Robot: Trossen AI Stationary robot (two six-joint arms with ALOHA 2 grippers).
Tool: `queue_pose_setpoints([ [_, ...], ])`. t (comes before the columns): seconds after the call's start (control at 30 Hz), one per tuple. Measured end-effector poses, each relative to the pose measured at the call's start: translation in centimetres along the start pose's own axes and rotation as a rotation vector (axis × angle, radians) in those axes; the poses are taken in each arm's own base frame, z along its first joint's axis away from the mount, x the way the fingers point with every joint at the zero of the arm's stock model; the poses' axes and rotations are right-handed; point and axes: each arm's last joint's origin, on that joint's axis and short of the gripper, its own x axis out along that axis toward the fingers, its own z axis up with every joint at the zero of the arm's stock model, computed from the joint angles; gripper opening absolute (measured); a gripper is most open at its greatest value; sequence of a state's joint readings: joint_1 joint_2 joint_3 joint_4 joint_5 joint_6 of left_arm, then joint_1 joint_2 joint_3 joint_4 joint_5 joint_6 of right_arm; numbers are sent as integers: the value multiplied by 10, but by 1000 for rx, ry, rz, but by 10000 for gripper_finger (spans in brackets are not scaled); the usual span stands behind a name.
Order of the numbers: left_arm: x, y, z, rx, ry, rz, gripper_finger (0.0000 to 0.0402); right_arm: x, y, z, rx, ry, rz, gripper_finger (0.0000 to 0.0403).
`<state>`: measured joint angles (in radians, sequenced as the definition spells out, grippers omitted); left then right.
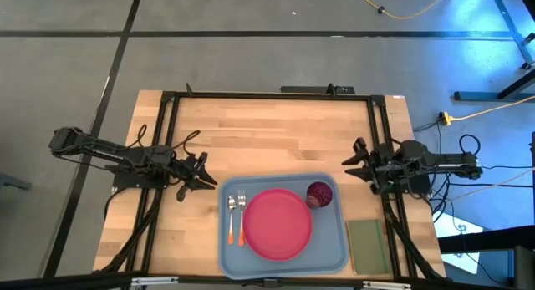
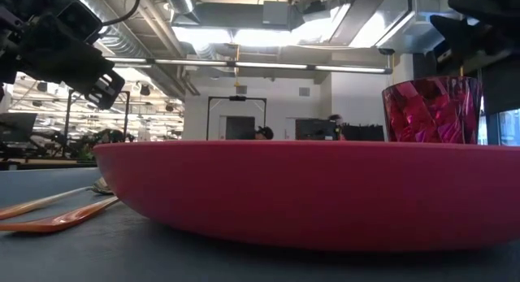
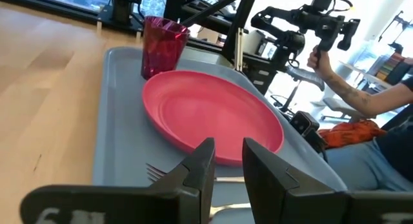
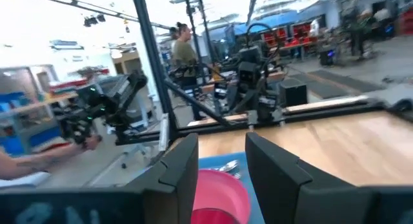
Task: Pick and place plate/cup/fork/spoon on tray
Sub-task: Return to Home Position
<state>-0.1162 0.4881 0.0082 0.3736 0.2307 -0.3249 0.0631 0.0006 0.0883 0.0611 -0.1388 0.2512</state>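
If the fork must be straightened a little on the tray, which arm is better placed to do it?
Probably the left. The fork lies near the tray's left edge, beside the spoon, and the left gripper, empty and open, is just off that corner. The right gripper would have to cross the plate.

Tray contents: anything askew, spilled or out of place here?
Nothing stands out. The plate lies flat mid-tray, the cup stands upright at its corner, and the fork and spoon lie side by side beside the plate.
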Motion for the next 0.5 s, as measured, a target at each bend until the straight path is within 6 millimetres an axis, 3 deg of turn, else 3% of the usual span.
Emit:
queue_pose_setpoints([
  [0.27,0,0,0,-5,1,-4,73,0,-6,-10,-39,74,-125,134],
  [0.5,0,-1,0,-6,7,-25,73,2,-12,-30,-32,91,-164,134],
])
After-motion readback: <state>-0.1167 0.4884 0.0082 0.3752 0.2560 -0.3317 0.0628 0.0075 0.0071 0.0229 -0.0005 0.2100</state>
